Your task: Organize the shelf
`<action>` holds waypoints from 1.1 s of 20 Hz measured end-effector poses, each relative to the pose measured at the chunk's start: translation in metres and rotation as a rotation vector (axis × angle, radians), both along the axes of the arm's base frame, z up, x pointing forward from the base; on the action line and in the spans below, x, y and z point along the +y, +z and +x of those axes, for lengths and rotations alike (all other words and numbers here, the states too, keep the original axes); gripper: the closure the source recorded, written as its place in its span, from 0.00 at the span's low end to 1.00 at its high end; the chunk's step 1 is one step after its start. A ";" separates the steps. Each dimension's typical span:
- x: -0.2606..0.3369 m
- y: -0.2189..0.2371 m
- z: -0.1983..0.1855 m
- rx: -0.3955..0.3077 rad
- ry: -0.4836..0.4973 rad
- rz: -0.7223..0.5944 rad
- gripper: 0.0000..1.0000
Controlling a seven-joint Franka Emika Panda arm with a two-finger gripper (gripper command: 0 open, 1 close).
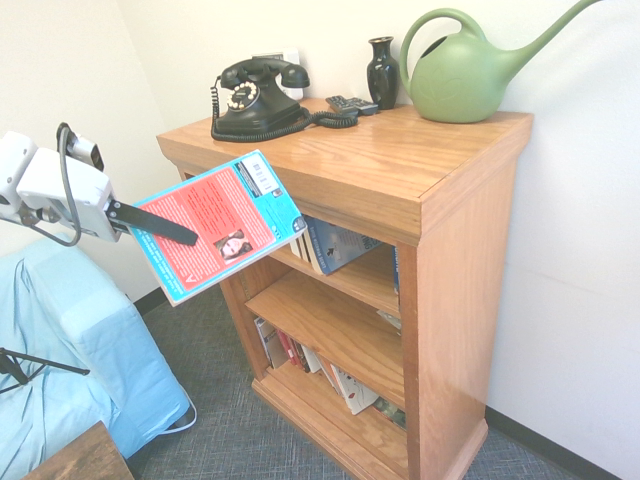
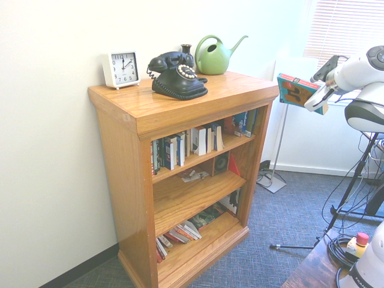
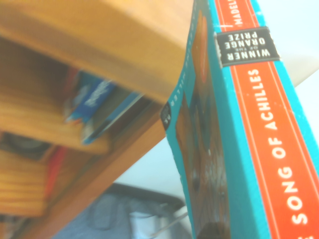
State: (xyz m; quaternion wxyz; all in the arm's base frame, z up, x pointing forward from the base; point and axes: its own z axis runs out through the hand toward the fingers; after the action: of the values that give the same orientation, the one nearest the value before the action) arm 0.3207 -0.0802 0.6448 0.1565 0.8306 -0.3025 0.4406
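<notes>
With the shelf (image 1: 455, 290) as landmark, the tool (image 1: 160, 222) grips a tilted blue-and-red paperback (image 1: 215, 225) in front of its upper part, and the overhanging top might catch the cover if the approach runs too high.

Telephone (image 1: 262, 98) and watering can (image 1: 462, 78) atop shelf (image 1: 330, 160)

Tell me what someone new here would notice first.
Probably the red-and-turquoise paperback, "Song of Achilles" on its spine, clamped in the claw before the oak bookcase. Next, the black push-button or rotary-style telephone and green watering can on top.
</notes>
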 end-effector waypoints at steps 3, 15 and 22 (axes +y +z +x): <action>0.013 -0.042 0.008 0.018 0.026 0.068 1.00; 0.042 -0.176 0.070 0.082 0.056 0.182 1.00; 0.032 -0.200 0.126 0.056 0.049 0.244 1.00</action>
State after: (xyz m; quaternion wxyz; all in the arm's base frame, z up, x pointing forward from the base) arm 0.4464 -0.0478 0.4447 0.0520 0.8625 -0.3291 0.3809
